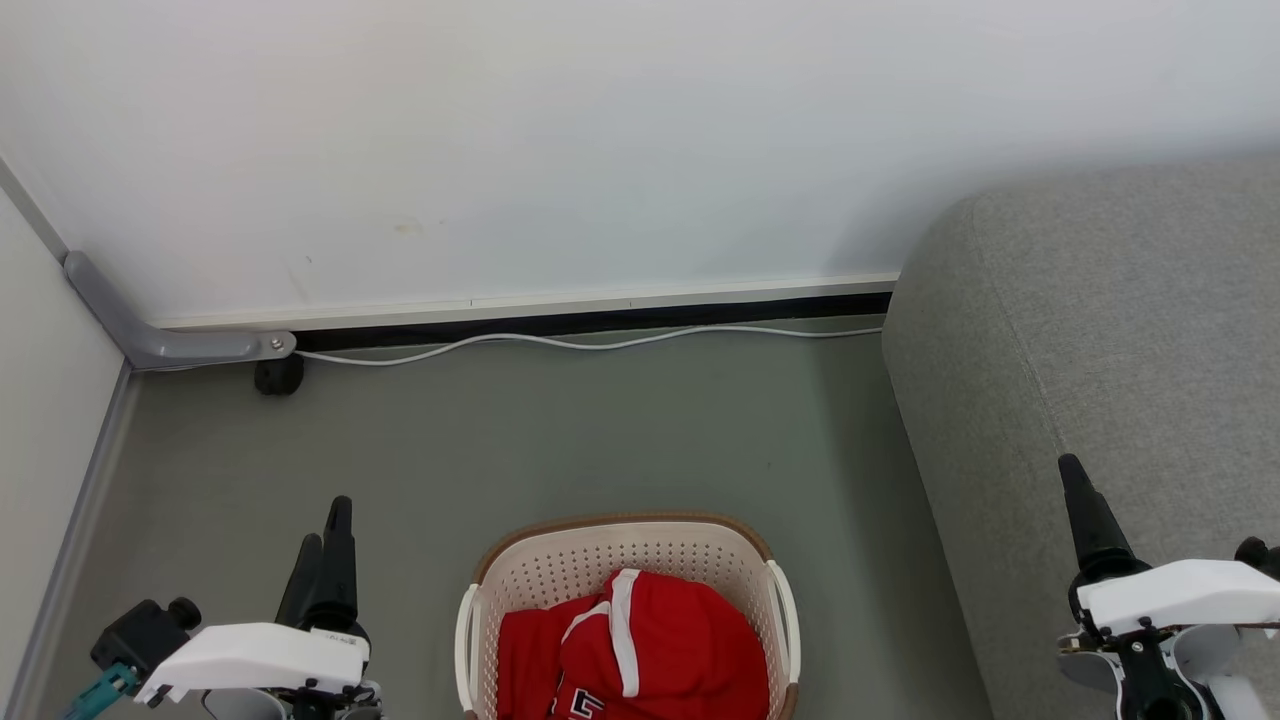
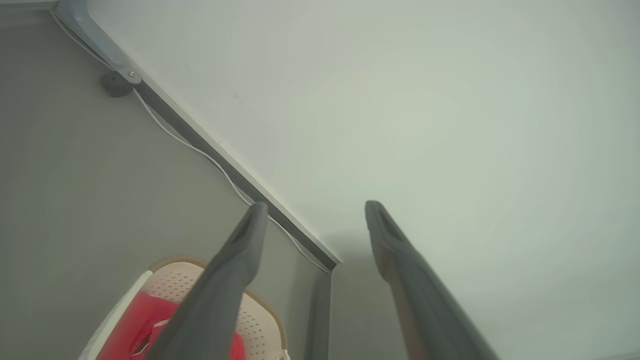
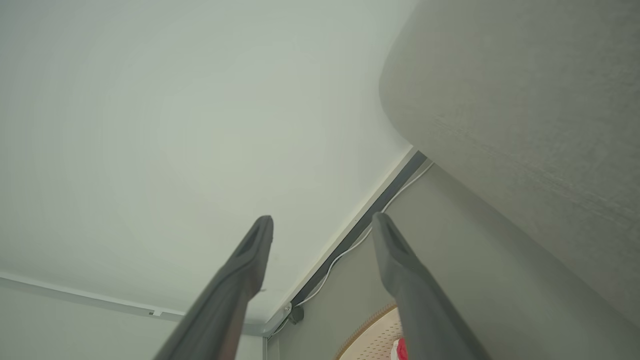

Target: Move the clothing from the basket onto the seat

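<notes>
One grey seat (image 1: 1100, 330) fills the back-right corner of the floor (image 1: 500, 430), the basket (image 1: 620, 525) stands mid-floor just left of it with red clothing (image 1: 650, 650) heaped inside, and the left gripper (image 2: 316, 207) and right gripper (image 3: 322, 218) both hang with fingers spread wide, gripping nothing.

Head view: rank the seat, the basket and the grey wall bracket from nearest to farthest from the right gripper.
1. seat: on the right; the right gripper shows against it.
2. basket: on the floor at bottom centre, holding the clothing.
3. grey wall bracket: far left corner, at the foot of the wall.
</notes>
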### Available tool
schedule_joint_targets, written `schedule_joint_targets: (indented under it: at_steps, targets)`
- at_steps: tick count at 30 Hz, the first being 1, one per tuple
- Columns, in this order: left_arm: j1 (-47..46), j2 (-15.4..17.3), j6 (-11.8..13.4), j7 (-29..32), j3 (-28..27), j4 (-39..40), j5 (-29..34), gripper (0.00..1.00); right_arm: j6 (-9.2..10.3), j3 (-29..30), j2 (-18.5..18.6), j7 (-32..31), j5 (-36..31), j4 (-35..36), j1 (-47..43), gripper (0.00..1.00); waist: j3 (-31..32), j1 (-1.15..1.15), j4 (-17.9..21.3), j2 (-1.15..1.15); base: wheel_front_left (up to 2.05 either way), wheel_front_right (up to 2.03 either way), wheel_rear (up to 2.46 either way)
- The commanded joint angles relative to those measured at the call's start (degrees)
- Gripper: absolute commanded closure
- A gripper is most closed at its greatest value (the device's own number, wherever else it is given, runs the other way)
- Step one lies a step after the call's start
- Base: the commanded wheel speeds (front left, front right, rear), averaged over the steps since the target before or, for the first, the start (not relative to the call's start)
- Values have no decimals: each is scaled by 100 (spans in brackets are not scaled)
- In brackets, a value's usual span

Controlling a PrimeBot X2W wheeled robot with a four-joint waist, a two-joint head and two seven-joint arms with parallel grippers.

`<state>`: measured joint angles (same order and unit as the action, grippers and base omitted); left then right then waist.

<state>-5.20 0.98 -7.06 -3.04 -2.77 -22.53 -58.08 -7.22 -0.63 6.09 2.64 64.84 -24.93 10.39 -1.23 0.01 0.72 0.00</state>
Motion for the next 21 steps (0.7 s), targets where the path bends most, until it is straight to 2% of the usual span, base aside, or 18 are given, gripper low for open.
schedule_joint_targets:
  at_steps: [1, 21]
  targets:
    - [-349, 88, -25, -52, -65, 114, 202, 0, -21, -87, 120, 92, -167, 100, 326, 0, 0, -1, 4, 0, 0, 0, 0]
    - [-707, 149, -8, -421, -49, 0, 2223, 0, -23, -474, 354, 461, -1686, -256, 890, 0, -47, -1, 65, 0, 0, 0, 0]
